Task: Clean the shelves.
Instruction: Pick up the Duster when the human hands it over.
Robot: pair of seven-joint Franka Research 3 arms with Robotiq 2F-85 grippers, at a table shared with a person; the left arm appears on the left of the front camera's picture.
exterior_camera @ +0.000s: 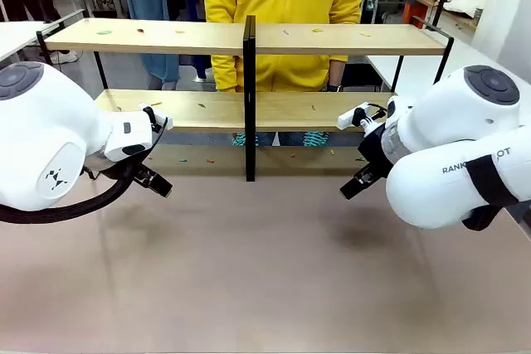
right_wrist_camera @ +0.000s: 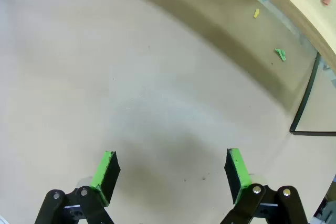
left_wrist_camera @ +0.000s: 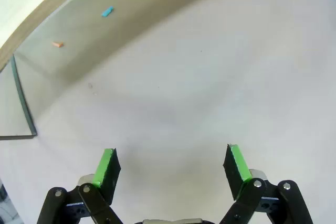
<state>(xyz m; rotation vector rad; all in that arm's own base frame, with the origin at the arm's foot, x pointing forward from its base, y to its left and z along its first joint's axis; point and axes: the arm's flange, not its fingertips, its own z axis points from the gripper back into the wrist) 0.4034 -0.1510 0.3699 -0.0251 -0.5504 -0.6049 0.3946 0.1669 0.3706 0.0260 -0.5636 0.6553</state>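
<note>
Cleaning is not yet being started: the left gripper (exterior_camera: 154, 181) at 9 o'clock and the right gripper (exterior_camera: 352, 187) at 3 o'clock are being held spread and empty over the table (exterior_camera: 265, 271). The shelves (exterior_camera: 166, 37) are being shown at 12 o'clock, littered with coloured scraps (exterior_camera: 104, 32). A reach and a fine pinch are probably being called for next. The centre post (exterior_camera: 250, 97) and the person (exterior_camera: 282, 6) behind are being treated as obstructions.
</note>
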